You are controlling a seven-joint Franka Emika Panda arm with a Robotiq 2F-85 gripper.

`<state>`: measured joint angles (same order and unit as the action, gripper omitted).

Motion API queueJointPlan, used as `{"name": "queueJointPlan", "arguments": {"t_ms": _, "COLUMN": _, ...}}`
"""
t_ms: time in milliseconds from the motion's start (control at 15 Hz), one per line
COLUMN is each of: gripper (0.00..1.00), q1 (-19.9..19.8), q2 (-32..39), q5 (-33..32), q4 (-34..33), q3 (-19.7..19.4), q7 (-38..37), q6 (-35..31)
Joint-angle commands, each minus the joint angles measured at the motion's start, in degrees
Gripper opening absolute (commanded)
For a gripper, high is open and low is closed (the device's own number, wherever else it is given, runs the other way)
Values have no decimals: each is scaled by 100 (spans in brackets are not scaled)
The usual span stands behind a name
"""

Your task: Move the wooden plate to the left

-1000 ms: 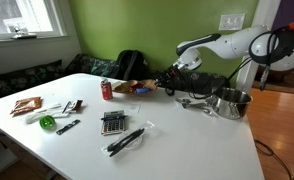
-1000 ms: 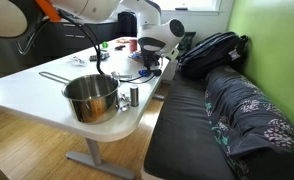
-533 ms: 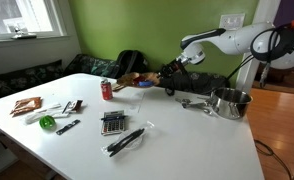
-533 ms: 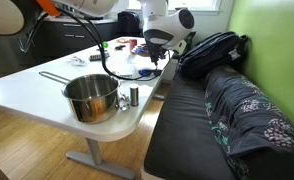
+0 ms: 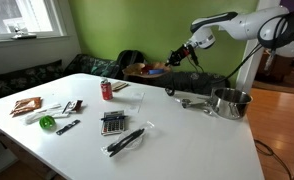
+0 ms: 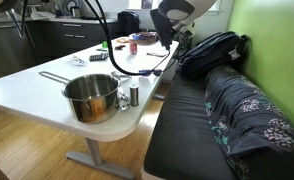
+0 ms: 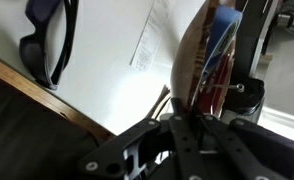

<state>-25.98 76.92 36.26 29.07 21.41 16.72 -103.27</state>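
The wooden plate [image 5: 151, 69] is reddish-brown and hangs tilted in the air above the table's far edge. My gripper [image 5: 174, 58] is shut on its rim. Both exterior views show it lifted, with the plate [image 6: 147, 38] held in the gripper [image 6: 165, 34]. In the wrist view the plate [image 7: 194, 58] is seen edge-on, rising from between my closed fingers [image 7: 183, 122], with the white table below it.
A steel pot [image 5: 230, 101] with a handle stands near the table's end, also seen in an exterior view [image 6: 91, 97]. A red can [image 5: 107, 90], a calculator [image 5: 113, 122], a backpack [image 6: 212, 50] and sunglasses [image 7: 47, 40] are around.
My gripper has risen from table level with the wooden plate in it. The plate has left the table and now hangs tilted higher up.
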Motion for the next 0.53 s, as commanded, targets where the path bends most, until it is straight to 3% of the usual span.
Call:
{"name": "queueJointPlan", "arguments": {"t_ms": 0, "gripper": 2, "q1": -215, "q2": -562, "q5": -268, "q4": 294, "q3": -121, "q7": 119, "q6": 1343}}
{"name": "queueJointPlan", "arguments": {"t_ms": 200, "gripper": 2, "q1": -79, "q2": -754, "q5": -559, "q4": 282, "q3": -182, "q7": 300, "q6": 2302}}
{"name": "queueJointPlan", "arguments": {"t_ms": 467, "gripper": 2, "q1": 327, "q2": -855, "q5": -1030, "q4": 283, "q3": -235, "q7": 699, "q6": 3092}}
